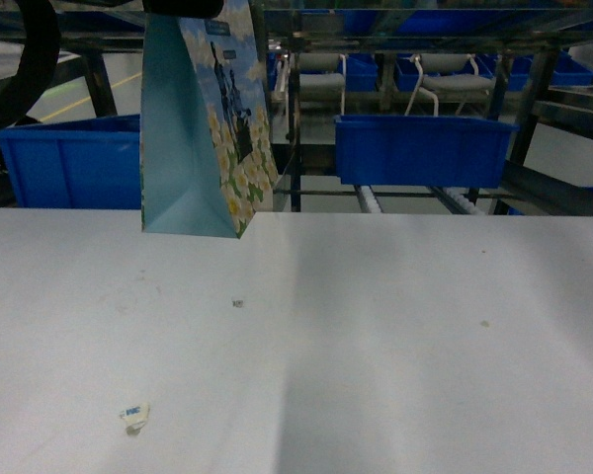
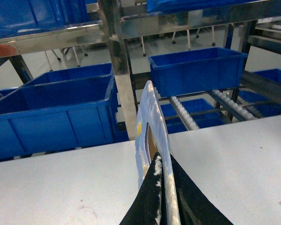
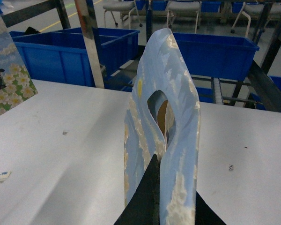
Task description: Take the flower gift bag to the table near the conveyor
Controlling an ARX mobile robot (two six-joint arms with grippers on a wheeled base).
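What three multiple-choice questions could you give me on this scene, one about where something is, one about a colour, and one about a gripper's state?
1. Where is the flower gift bag in the head view?
A. Lying flat in a bin
B. Hanging upright over the table's far-left part
C. Standing on the rollers

2. What colour are the plastic bins behind the table?
A. Red
B. Grey
C. Blue

3. What is the right gripper doing?
A. Clamping the top of a cloud-print bag
B. Hanging open over bare table
C. Gripping a bin's rim

Answers:
1 B: the flower gift bag hangs upright over the table.
2 C: the bins are all blue.
3 A: the right gripper pinches the cloud-print bag in the right wrist view.
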